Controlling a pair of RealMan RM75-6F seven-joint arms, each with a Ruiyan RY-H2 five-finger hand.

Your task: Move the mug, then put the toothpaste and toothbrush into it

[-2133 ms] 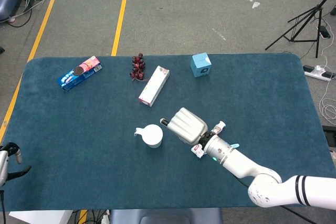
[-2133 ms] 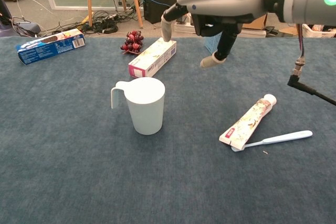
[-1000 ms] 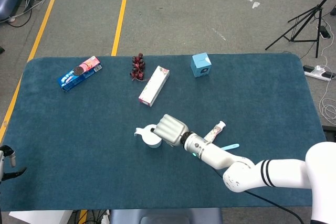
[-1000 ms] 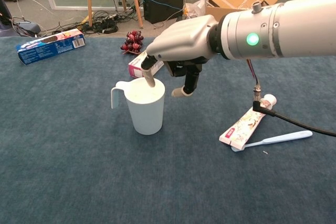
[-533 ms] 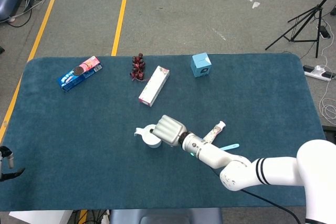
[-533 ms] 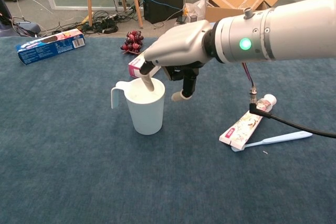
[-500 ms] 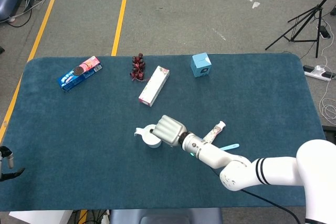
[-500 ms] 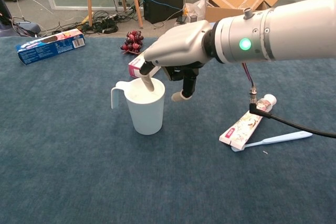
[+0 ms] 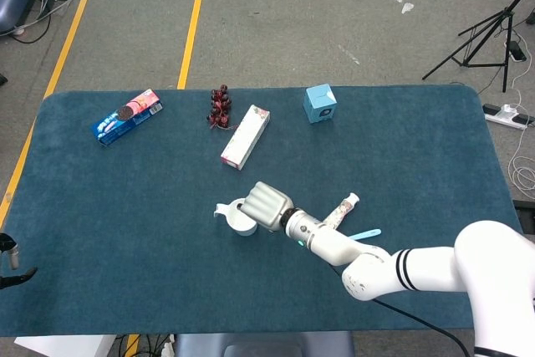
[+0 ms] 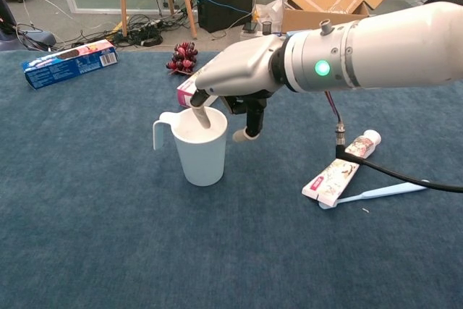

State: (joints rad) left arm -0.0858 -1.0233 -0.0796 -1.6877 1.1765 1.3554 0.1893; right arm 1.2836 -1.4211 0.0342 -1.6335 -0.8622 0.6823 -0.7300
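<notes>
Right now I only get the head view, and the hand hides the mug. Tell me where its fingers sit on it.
Observer: In the chest view, one finger of the right hand dips inside the mouth of the mug.
Operator: Give me the outside.
Observer: Another finger hangs beside the mug's right wall, with a gap showing between them.
Operator: Say whether it's lifted.
Observer: No, the mug stands upright with its base on the table.

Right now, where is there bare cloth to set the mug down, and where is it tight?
Open cloth lies left and in front of the mug, below the cookie box, and on the far right past the blue box. It is tight between mug, right hand, toothpaste and toothbrush.
</notes>
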